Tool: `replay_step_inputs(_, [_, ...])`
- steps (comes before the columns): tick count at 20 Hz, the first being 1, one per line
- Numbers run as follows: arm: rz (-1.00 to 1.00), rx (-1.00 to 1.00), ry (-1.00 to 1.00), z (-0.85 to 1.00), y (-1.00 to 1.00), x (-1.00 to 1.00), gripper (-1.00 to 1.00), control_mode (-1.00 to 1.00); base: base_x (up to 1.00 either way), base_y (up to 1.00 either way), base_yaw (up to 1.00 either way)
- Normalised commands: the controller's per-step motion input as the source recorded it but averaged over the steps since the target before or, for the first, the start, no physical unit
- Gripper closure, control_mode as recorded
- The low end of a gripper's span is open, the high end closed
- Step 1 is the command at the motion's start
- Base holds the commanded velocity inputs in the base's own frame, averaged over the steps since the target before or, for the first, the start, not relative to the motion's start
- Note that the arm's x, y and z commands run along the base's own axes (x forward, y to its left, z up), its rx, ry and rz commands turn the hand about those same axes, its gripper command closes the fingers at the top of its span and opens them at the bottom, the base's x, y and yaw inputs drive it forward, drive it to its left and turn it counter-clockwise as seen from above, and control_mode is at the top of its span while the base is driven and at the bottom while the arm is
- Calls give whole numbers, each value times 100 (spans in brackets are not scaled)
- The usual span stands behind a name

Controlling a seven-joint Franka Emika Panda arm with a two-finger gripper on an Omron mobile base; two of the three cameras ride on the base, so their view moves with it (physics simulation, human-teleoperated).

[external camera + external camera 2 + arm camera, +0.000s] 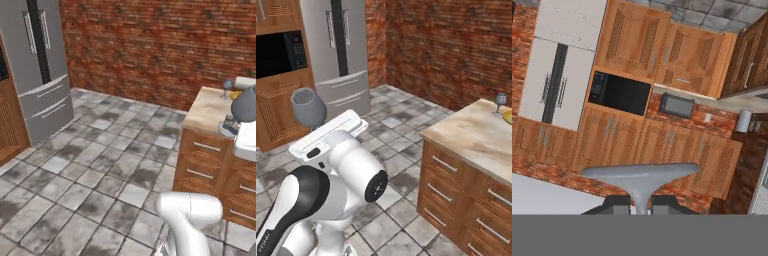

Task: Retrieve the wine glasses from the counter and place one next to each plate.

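My gripper (641, 202) is shut on the thin stem of a wine glass (639, 176), whose round foot spreads just above the fingertips in the hand view. The same glass's grey bowl (307, 107) rises above my white hand, out over the tiled floor and left of the stone-topped unit; it is the grey bowl (245, 105) in the left base view. A second wine glass (500, 100) stands upright on the marbled top (471, 132), close to the edge of a yellow-olive plate (508, 116). The counter (737, 101), backed by brick, appears upside down in the hand view.
A steel fridge (341, 47) and a wood cabinet with a built-in microwave (281, 52) stand at the left. Tiled floor (100, 160) lies open between them and the brown drawer unit (466, 195). A toaster (676, 105) and a paper roll (743, 120) sit on the counter.
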Motion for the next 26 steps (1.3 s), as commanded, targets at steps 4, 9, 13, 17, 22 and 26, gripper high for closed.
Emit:
replay_step_inputs(4, [0, 0, 0, 0, 0, 0, 100, 100, 100, 100, -23])
replay_step_inputs(9, [0, 0, 0, 0, 0, 0, 100, 100, 100, 88, -24])
replay_step_inputs(13, [0, 0, 0, 0, 0, 0, 100, 100, 100, 65, -23])
replay_step_inputs(17, [0, 0, 0, 0, 0, 0, 100, 100, 100, 62, -20])
replay_step_inputs(22, [0, 0, 0, 0, 0, 0, 100, 100, 100, 14, -13])
replay_step_inputs(26, [0, 0, 0, 0, 0, 0, 100, 100, 100, 0, -8])
